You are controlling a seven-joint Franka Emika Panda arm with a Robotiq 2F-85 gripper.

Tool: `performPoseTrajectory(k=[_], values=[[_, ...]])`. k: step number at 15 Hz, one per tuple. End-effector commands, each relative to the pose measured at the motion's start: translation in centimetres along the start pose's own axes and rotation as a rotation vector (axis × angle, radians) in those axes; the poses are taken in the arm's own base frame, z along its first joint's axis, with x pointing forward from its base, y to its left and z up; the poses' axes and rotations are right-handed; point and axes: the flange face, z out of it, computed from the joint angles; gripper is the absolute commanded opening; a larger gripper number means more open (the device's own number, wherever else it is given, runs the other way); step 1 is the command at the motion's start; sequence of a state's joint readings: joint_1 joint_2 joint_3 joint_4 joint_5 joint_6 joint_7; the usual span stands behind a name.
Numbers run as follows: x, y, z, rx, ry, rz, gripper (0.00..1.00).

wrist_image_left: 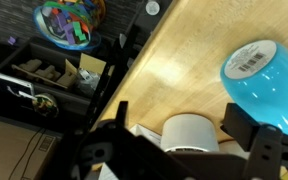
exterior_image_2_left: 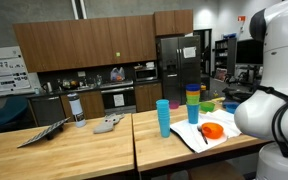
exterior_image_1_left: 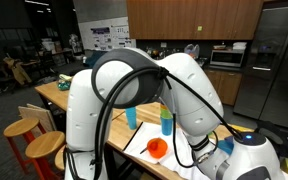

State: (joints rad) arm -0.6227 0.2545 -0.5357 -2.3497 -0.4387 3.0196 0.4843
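In the wrist view my gripper [wrist_image_left: 178, 108] is open, its two dark fingers wide apart over the wooden table [wrist_image_left: 194, 50]. A white cup [wrist_image_left: 189, 136] stands between the fingers, closer to the right finger; I cannot tell whether it touches. A light blue cup [wrist_image_left: 254, 70] lies just beyond the right finger. In one exterior view the arm's body hides the gripper and the white cup; in the other they are out of the frame.
Blue cups [exterior_image_2_left: 163, 118] [exterior_image_1_left: 166, 122] and a stack of coloured cups [exterior_image_2_left: 193, 104] stand on the table near an orange bowl [exterior_image_2_left: 212, 131] [exterior_image_1_left: 157, 149] on a white sheet. A bowl of colourful items [wrist_image_left: 69, 20] and a dark shelf [wrist_image_left: 44, 80] lie past the table edge. Stools [exterior_image_1_left: 24, 130] stand beside the table.
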Motion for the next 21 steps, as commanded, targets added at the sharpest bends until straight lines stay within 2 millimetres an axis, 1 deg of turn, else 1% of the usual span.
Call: performPoseTrajectory(k=[1, 2, 4, 5, 7, 8, 10, 13, 17, 18, 19, 20, 21], values=[[-0.1, -0.6, 0.2, 0.017, 0.062, -0.024, 1.0], [0.1, -0.8, 0.3, 0.016, 0.067, -0.024, 1.0], [-0.4, -0.6, 0.6, 0.02, 0.064, -0.017, 1.0], [-0.1, -0.9, 0.7, 0.018, 0.063, -0.016, 1.0], [-0.8, -0.7, 1.3, 0.015, 0.049, -0.004, 1.0], [-0.7, -0.9, 1.5, 0.014, 0.043, -0.003, 1.0], [-1.3, -0.9, 2.2, 0.012, 0.021, 0.008, 1.0], [-1.6, -1.0, 3.2, 0.01, 0.001, 0.024, 1.0], [-1.6, -1.3, 4.0, 0.012, -0.013, 0.045, 1.0], [-1.2, -1.4, 4.2, 0.012, -0.009, 0.051, 0.97], [-1.3, -1.4, 4.2, 0.012, -0.009, 0.055, 0.95], [-0.9, -1.6, 4.3, 0.01, -0.004, 0.055, 0.95], [-0.6, -1.7, 4.2, 0.009, 0.004, 0.054, 0.89]])
